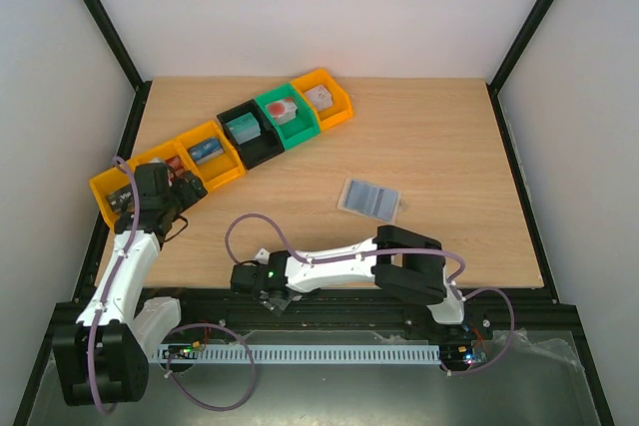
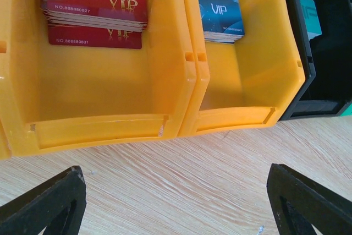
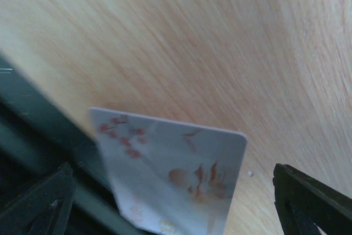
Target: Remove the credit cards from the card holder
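The card holder (image 1: 370, 200) lies open on the table right of centre, its light blue pockets up; no gripper is near it. A whitish credit card (image 3: 181, 158) with pink-red markings lies slanted at the table's near edge, partly over the dark rail. My right gripper (image 3: 171, 171) is open around it, both fingers well clear of the card. In the top view that gripper (image 1: 262, 291) is at the front edge. My left gripper (image 2: 175, 180) is open and empty over bare wood in front of the yellow bins, far left in the top view (image 1: 180, 190).
A row of bins runs diagonally along the back left: orange (image 1: 321, 99), green (image 1: 287, 117), black (image 1: 250, 134) and yellow (image 1: 212, 154). The yellow bins hold red VIP cards (image 2: 93, 4) and blue VIP cards (image 2: 220, 15). A dark rail (image 3: 33, 136) borders the near edge.
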`<state>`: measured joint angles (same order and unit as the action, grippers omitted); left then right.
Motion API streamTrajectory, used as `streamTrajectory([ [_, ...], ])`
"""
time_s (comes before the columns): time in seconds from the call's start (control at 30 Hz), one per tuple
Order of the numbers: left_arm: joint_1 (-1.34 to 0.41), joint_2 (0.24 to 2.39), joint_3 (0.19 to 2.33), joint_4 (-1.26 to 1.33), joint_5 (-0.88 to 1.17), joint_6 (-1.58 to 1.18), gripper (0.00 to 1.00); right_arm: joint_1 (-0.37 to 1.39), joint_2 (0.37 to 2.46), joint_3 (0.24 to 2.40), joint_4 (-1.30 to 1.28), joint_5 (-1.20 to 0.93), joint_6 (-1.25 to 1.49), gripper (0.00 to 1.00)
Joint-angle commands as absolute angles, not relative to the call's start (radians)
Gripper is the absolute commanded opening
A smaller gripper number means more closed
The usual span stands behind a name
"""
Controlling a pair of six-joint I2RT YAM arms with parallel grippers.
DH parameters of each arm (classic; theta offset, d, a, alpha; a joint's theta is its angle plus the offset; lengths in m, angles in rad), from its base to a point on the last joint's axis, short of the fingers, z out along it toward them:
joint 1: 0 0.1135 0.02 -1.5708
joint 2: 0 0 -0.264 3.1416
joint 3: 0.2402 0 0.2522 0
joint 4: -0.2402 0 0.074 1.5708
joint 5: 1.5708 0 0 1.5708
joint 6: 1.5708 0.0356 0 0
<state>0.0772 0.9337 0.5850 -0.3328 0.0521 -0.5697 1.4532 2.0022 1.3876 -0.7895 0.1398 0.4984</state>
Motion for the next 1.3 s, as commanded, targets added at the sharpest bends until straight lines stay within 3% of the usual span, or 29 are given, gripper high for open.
streamTrajectory([
  [0.0,0.09,0.93,0.564,-0.313,0.089,-0.589,0.91,1.448,2.048,1.397,-0.855,0.242,0.488,0.91],
  [0.1,0.097,0.936,0.559,-0.311,0.094,-0.604,0.91,1.447,2.024,1.348,-0.779,0.193,0.463,0.78],
  [0.23,0.101,0.939,0.562,-0.313,0.1,-0.601,0.91,1.446,2.073,1.362,-0.81,0.23,0.457,0.68],
  [0.7,0.104,0.923,0.581,-0.265,0.157,-0.561,0.91,1.44,1.959,1.397,-0.824,0.264,0.481,0.48],
  [1.1,0.104,0.913,0.591,-0.212,0.258,-0.484,0.9,1.344,1.827,1.314,-0.748,0.177,0.497,0.43],
  [1.27,0.103,0.879,0.599,-0.131,0.369,-0.386,0.89,1.196,1.689,1.324,-0.686,0.08,0.494,0.43],
])
